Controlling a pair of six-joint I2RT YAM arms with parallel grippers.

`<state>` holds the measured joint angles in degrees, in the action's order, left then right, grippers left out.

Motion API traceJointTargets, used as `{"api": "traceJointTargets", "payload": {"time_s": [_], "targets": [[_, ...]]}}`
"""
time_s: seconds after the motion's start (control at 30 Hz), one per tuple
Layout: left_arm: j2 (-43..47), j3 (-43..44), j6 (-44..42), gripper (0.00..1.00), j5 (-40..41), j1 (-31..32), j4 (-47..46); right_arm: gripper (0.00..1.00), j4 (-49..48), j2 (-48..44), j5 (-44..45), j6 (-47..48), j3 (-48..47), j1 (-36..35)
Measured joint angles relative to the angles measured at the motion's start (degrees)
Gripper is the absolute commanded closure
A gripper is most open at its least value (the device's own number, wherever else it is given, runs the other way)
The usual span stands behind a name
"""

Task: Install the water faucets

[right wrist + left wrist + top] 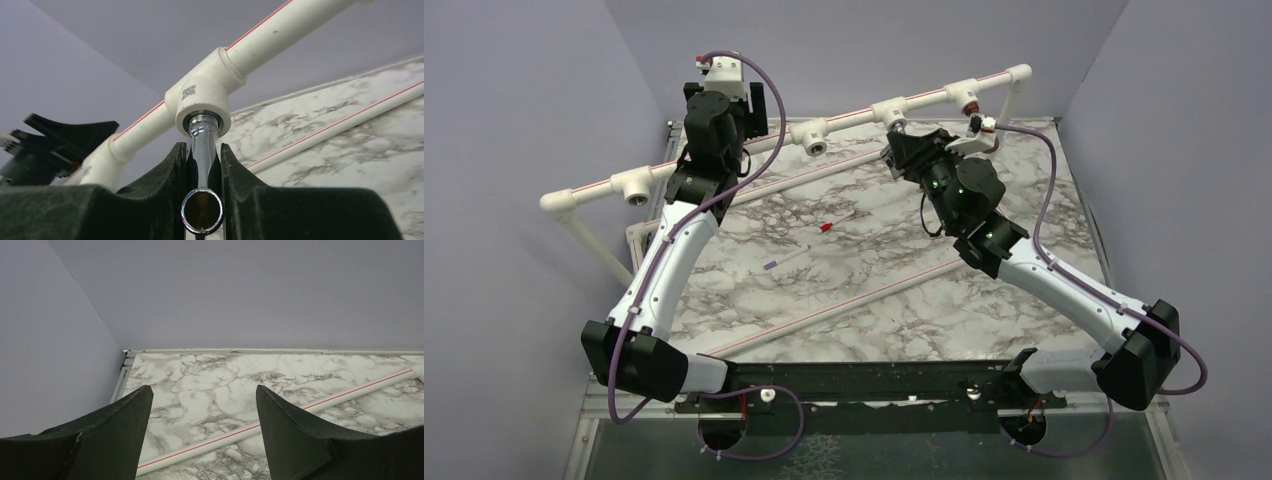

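Marble-patterned desk: right claw clamps the shiny chrome faucet, its end in a white plastic pipe tee; left claw stands apart.

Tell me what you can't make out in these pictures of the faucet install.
- Right wrist view: the threaded end of the chrome faucet is hidden inside the tee socket, so its depth is unknown; the right gripper covers its sides.
- Top view: the reddish-brown faucet is too small to judge its seating.
- Left wrist view: the fingers of the left gripper are cut off by the bottom edge.
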<state>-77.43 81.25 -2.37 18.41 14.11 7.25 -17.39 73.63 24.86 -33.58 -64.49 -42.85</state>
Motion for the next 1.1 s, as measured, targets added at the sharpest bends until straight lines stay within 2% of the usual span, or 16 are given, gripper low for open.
{"api": "traceJointTargets", "payload": {"time_s": [0.4,0.63,0.73,0.77,0.87,1.0,1.1], "targets": [[0.22,0.07,0.0,0.23,-0.02,-0.02,0.28,1.0,-13.97,-2.05,0.83,-35.45,10.8,0.87],[0.24,0.15,0.02,0.23,-0.02,-0.2,0.22,0.99,-13.77,-4.07,1.42,-52.57,13.33,0.79],[0.22,0.15,0.0,0.23,0.0,-0.28,0.28,1.0,-13.86,-4.44,1.49,-57.2,14.03,0.68],[0.22,0.15,0.02,0.23,0.0,-0.35,0.28,0.98,-13.77,-4.52,1.51,-58.14,14.03,0.63],[0.15,0.15,0.0,0.23,0.0,-0.57,0.28,0.76,-13.11,-4.7,1.6,-59.6,14.03,0.55],[-0.02,0.15,0.0,0.23,0.0,-0.76,0.28,0.55,-12.59,-4.85,1.7,-60.41,14.03,0.52],[-0.33,0.24,0.04,0.23,0.0,-1.03,-0.24,0.43,-12.02,-5.79,1.9,-60.92,14.03,0.48]]}}
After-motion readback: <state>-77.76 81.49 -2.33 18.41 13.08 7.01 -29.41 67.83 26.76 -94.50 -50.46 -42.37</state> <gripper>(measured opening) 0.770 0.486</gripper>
